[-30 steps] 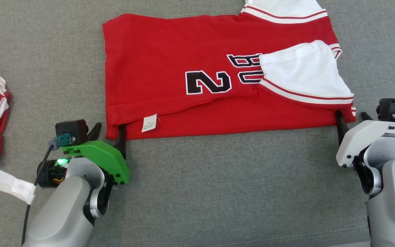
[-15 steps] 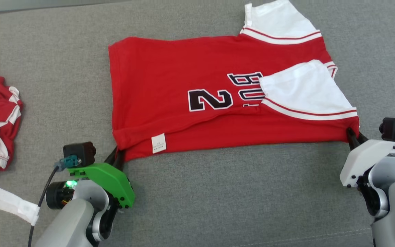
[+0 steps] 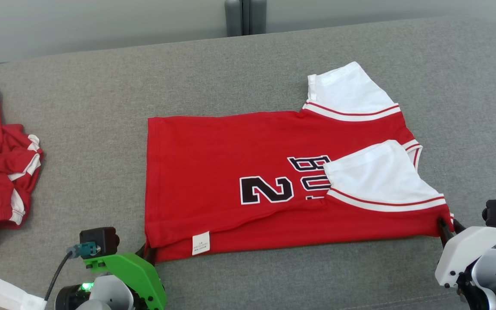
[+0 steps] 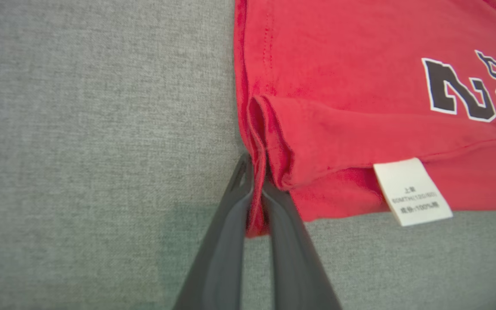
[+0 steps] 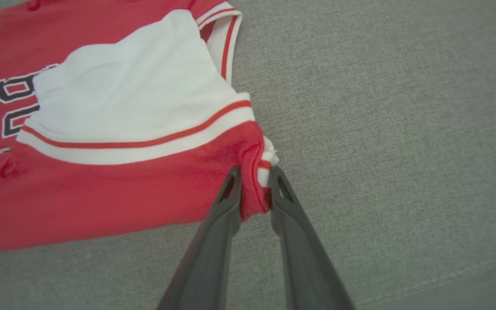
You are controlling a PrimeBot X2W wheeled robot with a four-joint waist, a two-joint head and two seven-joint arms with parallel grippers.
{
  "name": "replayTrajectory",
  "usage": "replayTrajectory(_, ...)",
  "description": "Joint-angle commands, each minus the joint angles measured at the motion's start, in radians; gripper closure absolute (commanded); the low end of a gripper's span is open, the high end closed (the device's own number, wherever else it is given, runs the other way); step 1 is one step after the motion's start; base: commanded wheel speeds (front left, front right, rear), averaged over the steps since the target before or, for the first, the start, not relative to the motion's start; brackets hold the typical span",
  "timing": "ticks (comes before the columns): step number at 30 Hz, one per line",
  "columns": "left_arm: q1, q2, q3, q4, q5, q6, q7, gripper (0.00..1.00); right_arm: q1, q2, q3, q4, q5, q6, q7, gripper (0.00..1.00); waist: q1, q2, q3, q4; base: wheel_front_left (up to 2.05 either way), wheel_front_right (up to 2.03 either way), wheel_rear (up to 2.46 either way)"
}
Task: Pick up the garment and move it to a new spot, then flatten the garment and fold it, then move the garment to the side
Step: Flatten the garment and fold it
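Across the middle of the grey upholstered surface lies the garment, a red jersey spread mostly flat, hem toward the left edge, sleeves toward the right edge. Near long side folded over onto itself, the fold running left to right. Black "2" with white outline lies sideways in head view, more lettering beside it partly covered by the near white sleeve, which is folded onto the body. Far white sleeve sticks out toward the far edge. White care label hangs at the folded near edge, close to the hem corner. Left end effector is pressed together on the near hem corner, red fabric pinched between its dark fingers; green housing sits behind it at the near edge. Right end effector pinches the near shoulder corner, red-and-white trim bunched between its tips; white housing sits behind it near the right edge. Both gripped corners look slightly raised, the rest of the garment resting on the surface. Second red-and-white garment is crumpled at the left edge, well apart. White strip at the near left corner.
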Motion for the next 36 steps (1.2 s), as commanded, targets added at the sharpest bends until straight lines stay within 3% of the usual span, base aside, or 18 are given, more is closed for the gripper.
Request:
replayTrajectory(1, 0.016, 0.014, 0.006, 0.0, -0.009, 0.012, 0.004, 0.0, -0.003, -0.002, -0.009, -0.003, -0.004, -0.002, -0.015, 0.0, 0.0, 0.0, 0.0, 0.001, 0.0, 0.0, 0.0)
replayTrajectory(8, 0.012, 0.014, 0.011, -0.039, -0.019, 0.031, 0.022, 0.0, -0.06, -0.01, 0.006, -0.025, -0.028, -0.002, -0.022, 0.0, 0.0, 0.0, 0.01, 0.01, 0.0, 0.0, 0.0)
replayTrajectory(12, -0.065, 0.033, 0.027, -0.072, -0.005, 0.035, 0.039, 0.0, -0.144, -0.07, 0.044, -0.061, -0.036, -0.002, 0.005, 0.0, 0.0, 0.0, 0.032, 0.015, 0.0, 0.0, 0.0)
replayTrajectory(16, -0.191, 0.049, 0.029, -0.057, 0.008, 0.005, 0.086, 0.0, -0.272, -0.141, 0.114, -0.051, -0.021, -0.002, 0.034, 0.0, 0.0, 0.0, 0.071, 0.019, 0.0, 0.0, 0.0)
replayTrajectory(27, -0.571, -0.007, 0.006, 0.173, 0.06, -0.048, 0.174, 0.0, -0.67, -0.221, 0.299, 0.168, 0.059, -0.002, 0.016, 0.0, 0.0, 0.0, 0.244, -0.003, 0.0, 0.0, 0.0)
replayTrajectory(36, -0.74, -0.033, -0.028, 0.319, 0.112, -0.067, 0.192, 0.0, -0.869, -0.266, 0.392, 0.332, 0.094, -0.002, -0.051, 0.0, 0.0, 0.0, 0.359, -0.011, 0.0, 0.0, 0.0)
